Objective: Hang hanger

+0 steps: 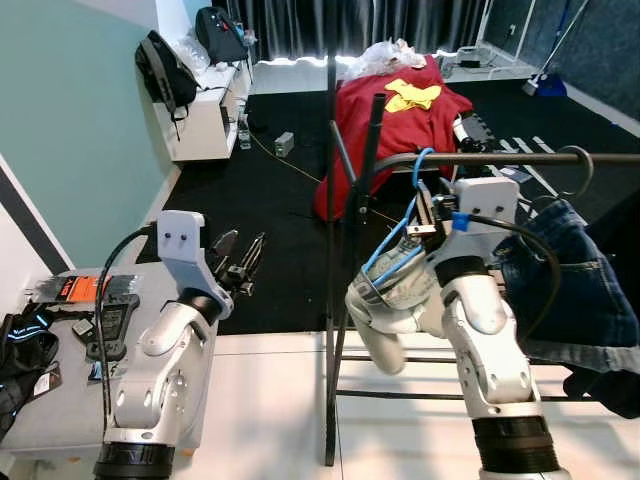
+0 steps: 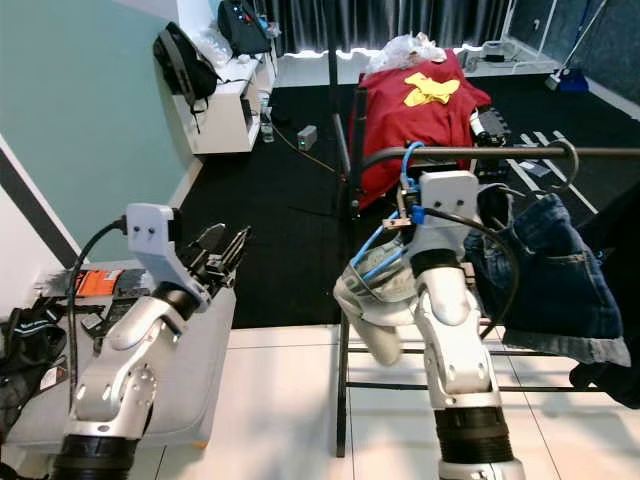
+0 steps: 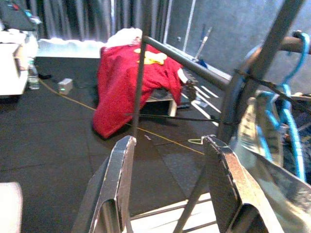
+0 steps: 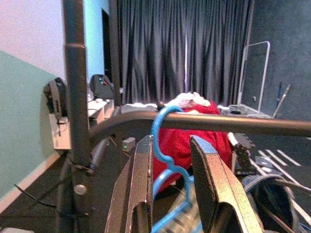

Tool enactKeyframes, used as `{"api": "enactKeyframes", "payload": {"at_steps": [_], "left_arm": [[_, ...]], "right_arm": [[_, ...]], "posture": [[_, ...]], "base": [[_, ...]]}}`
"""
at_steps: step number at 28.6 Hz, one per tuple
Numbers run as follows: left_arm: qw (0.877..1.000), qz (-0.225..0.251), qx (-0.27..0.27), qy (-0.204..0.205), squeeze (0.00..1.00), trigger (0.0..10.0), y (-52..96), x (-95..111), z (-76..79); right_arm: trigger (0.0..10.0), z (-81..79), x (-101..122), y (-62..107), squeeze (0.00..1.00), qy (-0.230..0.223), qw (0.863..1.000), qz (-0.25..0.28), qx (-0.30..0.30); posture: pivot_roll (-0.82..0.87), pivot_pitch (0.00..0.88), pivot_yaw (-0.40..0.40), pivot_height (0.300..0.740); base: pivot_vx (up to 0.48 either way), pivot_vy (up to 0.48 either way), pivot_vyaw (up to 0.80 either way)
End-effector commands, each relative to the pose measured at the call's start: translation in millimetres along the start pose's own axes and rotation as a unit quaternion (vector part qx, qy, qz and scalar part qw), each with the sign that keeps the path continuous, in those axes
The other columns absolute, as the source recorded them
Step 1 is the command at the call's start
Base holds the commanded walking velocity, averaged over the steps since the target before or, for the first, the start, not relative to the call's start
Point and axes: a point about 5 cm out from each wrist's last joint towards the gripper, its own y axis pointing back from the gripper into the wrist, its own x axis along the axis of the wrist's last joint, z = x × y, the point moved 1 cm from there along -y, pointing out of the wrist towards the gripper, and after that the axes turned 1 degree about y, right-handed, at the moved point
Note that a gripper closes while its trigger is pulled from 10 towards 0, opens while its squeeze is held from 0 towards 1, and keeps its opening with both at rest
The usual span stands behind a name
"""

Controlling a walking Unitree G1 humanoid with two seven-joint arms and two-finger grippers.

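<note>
The blue hanger [image 4: 163, 160] is already sitting with its hook over the dark rail [image 4: 233, 124] of the clothes rack [image 1: 332, 300], carrying a pale garment [image 1: 395, 290]. The right pincer [image 4: 170, 179] is standing around its neck, fingers slightly apart, not clearly gripping. For a good finish, it should be opening wider and backing out straight, so the hook is not dragged off. The left pincer [image 3: 170, 184] is waiting open and empty beside the rack, over the floor just right of the grey bench [image 1: 60, 400].
</note>
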Motion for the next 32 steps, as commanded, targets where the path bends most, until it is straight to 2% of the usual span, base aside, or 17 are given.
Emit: {"api": "enactKeyframes", "payload": {"at_steps": [1,2,4,5,10,14,16,32], "left_arm": [[1.0,-0.002,-0.004,0.009,0.0,10.0,1.2,-3.1,3.7],[1.0,-0.011,-0.003,0.006,0.0,10.0,-0.6,-5.1,4.4],[1.0,-0.011,-0.003,0.006,0.0,10.0,-0.6,-5.1,4.4],[1.0,-0.019,0.002,0.005,0.0,10.0,-2.4,-6.6,4.0],[0.999,-0.032,0.018,-0.002,0.0,10.0,-4.8,-8.6,0.4],[0.999,-0.031,0.031,-0.015,0.0,10.0,-7.2,-6.7,-0.7],[0.999,-0.019,0.036,-0.023,0.0,10.0,-10.9,0.4,2.5],[0.999,-0.001,0.034,-0.029,0.0,10.0,-14.1,11.8,4.4]], "right_arm": [[10.0,-2.4,1.6,2.5,0.0,-0.021,1.0,-0.008,0.017],[10.0,-7.2,-3.2,1.7,0.0,-0.046,0.997,-0.027,0.055],[10.0,-7.2,-3.2,1.7,0.0,-0.046,0.997,-0.027,0.055],[10.0,-11.2,-5.1,2.9,0.0,-0.059,0.994,-0.044,0.078],[10.0,-9.3,-4.0,0.6,0.0,-0.058,0.994,-0.05,0.08],[10.0,-6.5,2.0,-3.3,0.0,-0.055,0.996,-0.024,0.063],[10.0,-6.9,7.2,-7.3,0.0,-0.056,0.997,-0.001,0.06],[10.0,-10.9,17.5,-8.4,0.0,-0.059,0.995,0.02,0.08]], "posture": [[-0.07,0.031,0.005,0.74],[-0.07,0.025,0.009,0.74],[-0.07,0.025,0.009,0.74],[-0.07,0.023,0.013,0.74],[-0.08,0.017,0.013,0.74],[-0.08,0.014,0.012,0.74],[-0.08,0.011,0.007,0.74],[-0.07,0.019,0.011,0.74]], "base": [[0.0,0.0,0.0],[0.0,0.0,0.0],[0.0,0.0,0.0],[0.0,0.0,0.0],[0.0,0.0,0.0],[0.0,0.0,0.0],[0.0,-0.345,0.0],[0.0,-0.428,0.0]]}}
